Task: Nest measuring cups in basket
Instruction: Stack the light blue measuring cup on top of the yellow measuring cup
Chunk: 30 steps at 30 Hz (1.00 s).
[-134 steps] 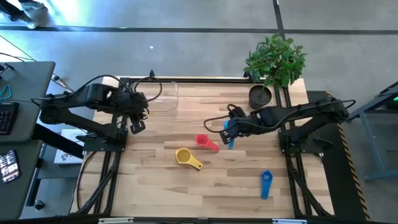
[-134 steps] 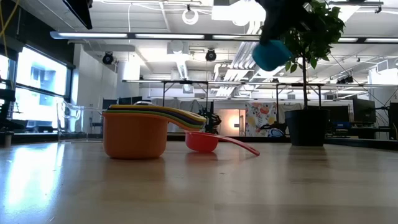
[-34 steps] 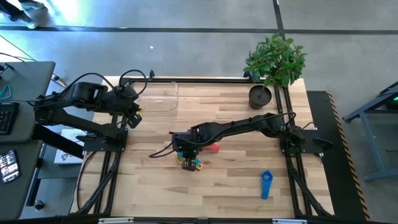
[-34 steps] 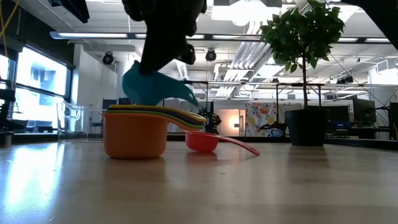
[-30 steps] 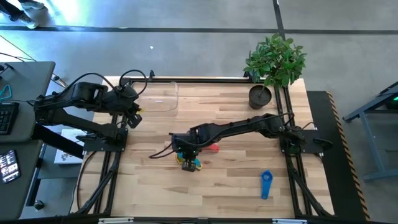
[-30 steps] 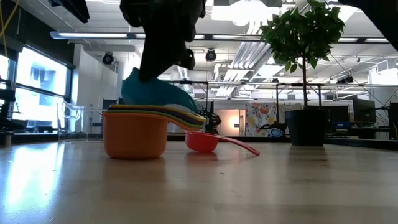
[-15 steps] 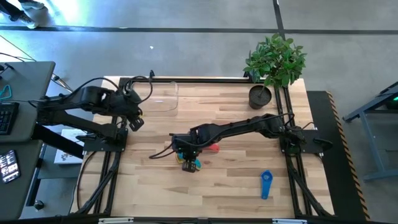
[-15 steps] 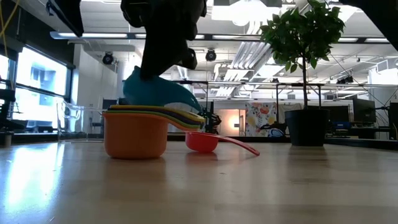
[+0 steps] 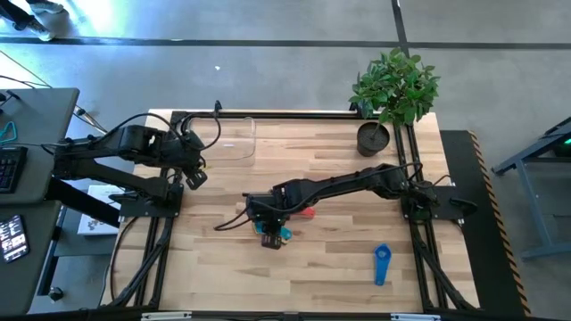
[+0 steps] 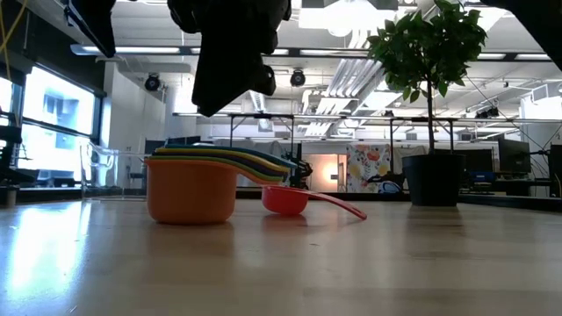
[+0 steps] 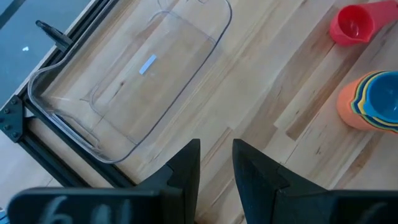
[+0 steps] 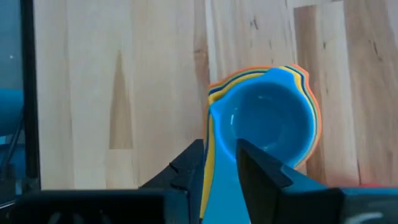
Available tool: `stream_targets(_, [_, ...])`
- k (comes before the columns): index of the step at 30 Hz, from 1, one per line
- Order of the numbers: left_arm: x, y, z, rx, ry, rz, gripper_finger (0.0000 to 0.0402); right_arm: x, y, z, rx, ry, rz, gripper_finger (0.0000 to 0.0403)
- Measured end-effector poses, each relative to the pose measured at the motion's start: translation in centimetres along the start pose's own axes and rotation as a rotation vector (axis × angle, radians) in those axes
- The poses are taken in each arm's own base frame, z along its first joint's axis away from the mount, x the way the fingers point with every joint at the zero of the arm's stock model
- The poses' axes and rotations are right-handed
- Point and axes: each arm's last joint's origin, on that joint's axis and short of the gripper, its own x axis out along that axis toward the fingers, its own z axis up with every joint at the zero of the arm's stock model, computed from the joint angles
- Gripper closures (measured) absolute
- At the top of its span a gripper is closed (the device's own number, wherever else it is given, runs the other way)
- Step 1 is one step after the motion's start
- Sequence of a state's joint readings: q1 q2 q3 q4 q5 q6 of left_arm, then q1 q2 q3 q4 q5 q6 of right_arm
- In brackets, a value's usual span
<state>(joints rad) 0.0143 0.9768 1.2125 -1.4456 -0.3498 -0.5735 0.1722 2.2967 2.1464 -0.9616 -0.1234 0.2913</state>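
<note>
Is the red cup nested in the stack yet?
No. In the left wrist view the red cup lies by itself on the table, apart from the stack with the teal cup innermost.

One nested cup stack (image 10: 191, 184) — two loose cups (image 10: 285, 199) (image 9: 382, 264), one basket (image 9: 234, 137)

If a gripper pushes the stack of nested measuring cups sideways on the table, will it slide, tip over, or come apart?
The stack of nested measuring cups stands on a wide, flat orange base, so it would probably slide rather than tip. The cups look like thin plastic, likely light, so a gentle push should move them. The handles fan out to one side; a push there may turn the stack or shift the upper cups.
</note>
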Motion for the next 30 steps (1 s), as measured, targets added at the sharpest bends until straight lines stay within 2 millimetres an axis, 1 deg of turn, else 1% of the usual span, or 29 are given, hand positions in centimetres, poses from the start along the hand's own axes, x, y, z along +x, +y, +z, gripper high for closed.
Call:
stream_targets(5, [0.0, -0.1, 0.0, -0.001, 0.015, -0.023, 0.0316, -0.9, -0.7, 0.1, 0.072, 0.026, -0.033, 0.0316])
stream_targets(9, [0.0, -0.1, 0.0, -0.001, 0.017, -0.026, 0.0316, -1.6, -1.6, -0.2, 0.133, 0.067, -0.137, 0.0316])
stream_targets(14, [0.0, -0.1, 0.0, 0.001, 0.018, -0.026, 0.0316, -1.9, -2.2, -1.1, 0.174, 0.153, -0.213, 0.0316])
stream_targets(17, [0.0, -0.1, 0.0, 0.001, 0.018, -0.027, 0.0316, -1.6, -2.5, -1.7, 0.188, 0.201, -0.239, 0.0316])
stream_targets(22, [0.0, -0.1, -0.1, 0.022, 0.018, -0.028, 0.0316, -0.5, -2.8, -2.5, 0.245, 0.245, -0.246, 0.0316])
stream_targets(26, [0.0, -0.1, 0.0, 0.057, 0.010, -0.033, 0.0316, 0.5, -3.0, -3.1, 0.305, 0.264, -0.232, 0.0316])
stream_targets(30, [0.0, -0.2, 0.1, 0.091, 0.004, -0.036, 0.0316, 1.5, -2.9, -3.5, 0.320, 0.265, -0.224, 0.0316])
